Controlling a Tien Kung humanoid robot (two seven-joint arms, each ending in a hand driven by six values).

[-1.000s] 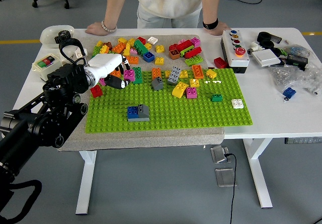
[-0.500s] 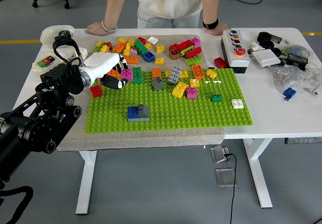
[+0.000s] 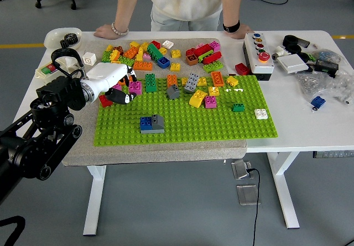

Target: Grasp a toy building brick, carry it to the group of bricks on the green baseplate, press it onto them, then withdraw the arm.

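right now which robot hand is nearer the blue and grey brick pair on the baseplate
Left. The left hand hovers at the green baseplate's far-left corner, up-left of the blue and grey brick pair. The right hand is not in view.

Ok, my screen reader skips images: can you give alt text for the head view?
The robot's left hand hovers at the left edge of a green baseplate strewn with bricks, a blue-and-grey brick group near its front. A person's hands rest on the table's far edge.

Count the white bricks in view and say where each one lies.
3. One white brick lies among the loose pile on the mat, at its far side; another sits on the baseplate near its right edge; the third lies at the mat's left end, just beyond the left hand. More may be hidden under the left hand.
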